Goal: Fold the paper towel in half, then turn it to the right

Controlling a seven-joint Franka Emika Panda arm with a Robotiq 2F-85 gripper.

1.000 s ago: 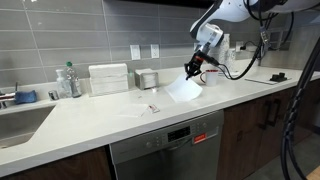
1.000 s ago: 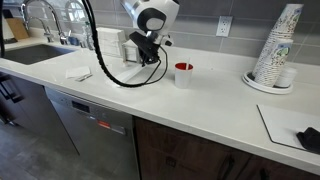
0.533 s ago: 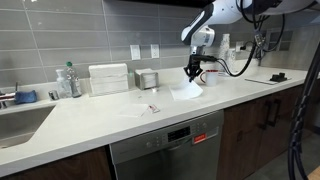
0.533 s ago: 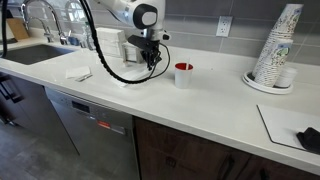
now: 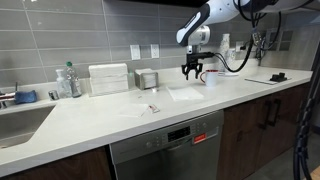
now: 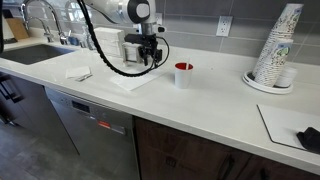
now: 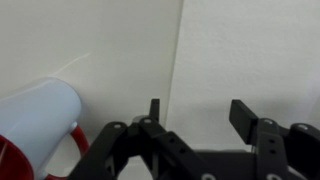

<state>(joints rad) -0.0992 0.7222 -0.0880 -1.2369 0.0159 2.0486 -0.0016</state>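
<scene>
Towel's down. A second ago the paper towel (image 5: 186, 93) hung lifted off the jaws. Now it lies flat on the counter (image 5: 100, 120), and the jaws hover just above it, spread wide, holding nothing; the wrist view shows the sheet (image 7: 250, 50) and, at left, the cup. I read that as fold laid and released, with the turn to the right not yet done. It's white on white, so I can't confirm it's actually doubled. The red-and-white cup (image 6: 182, 75) sits just beside the towel's edge and is the main obstacle for the rotation. The ribbed box (image 5: 108, 78) and the scrap (image 5: 152, 107) are well apart.
</scene>
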